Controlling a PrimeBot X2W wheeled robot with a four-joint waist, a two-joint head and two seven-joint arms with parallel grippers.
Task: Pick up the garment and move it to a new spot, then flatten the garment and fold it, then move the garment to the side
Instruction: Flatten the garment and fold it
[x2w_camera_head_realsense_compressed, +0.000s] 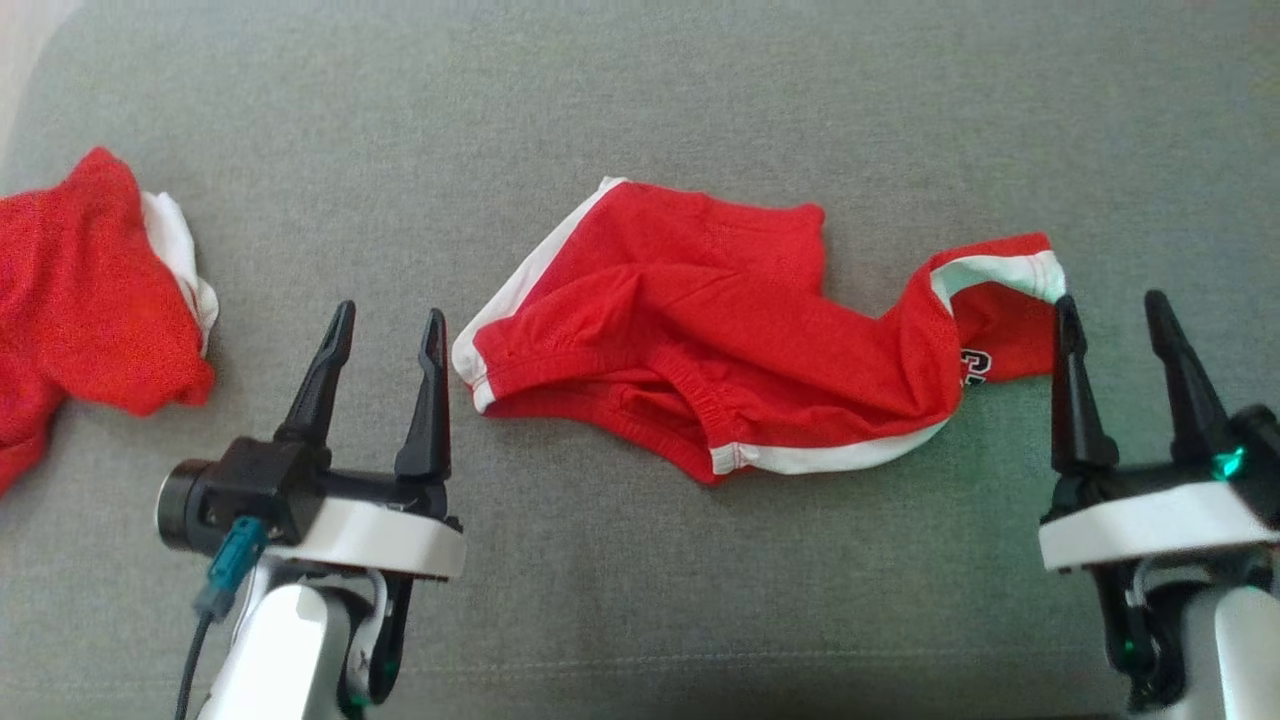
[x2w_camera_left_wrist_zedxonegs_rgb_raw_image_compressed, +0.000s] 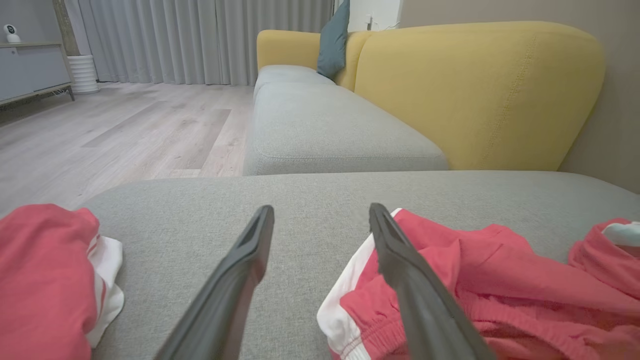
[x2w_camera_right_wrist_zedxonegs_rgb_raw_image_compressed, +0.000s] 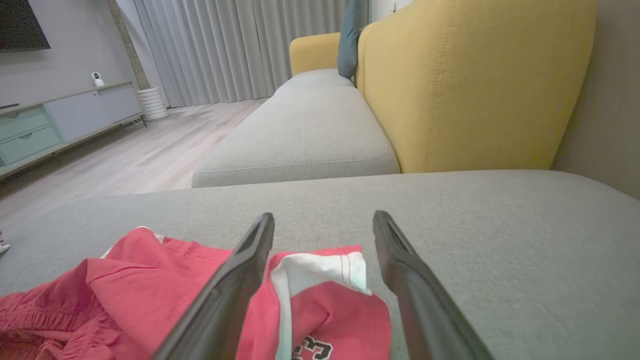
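On grey cushion (x2w_camera_head_realsense_compressed: 640, 100), red shorts (x2w_camera_head_realsense_compressed: 720, 340) lie crumpled between your left gripper (x2w_camera_head_realsense_compressed: 390, 325), spread, empty, and right gripper (x2w_camera_head_realsense_compressed: 1112, 305), spread beside hem.

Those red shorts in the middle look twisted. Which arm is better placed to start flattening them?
Probably the right. Its open jaws sit at the shorts' twisted, white-trimmed leg, cloth showing between them in the right wrist view. The left jaws, also open, stand beside the flatter corner.

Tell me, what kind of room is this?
Most likely a home living room: a grey sofa with yellow backrests, long curtains over a wooden floor, and a low media cabinet.
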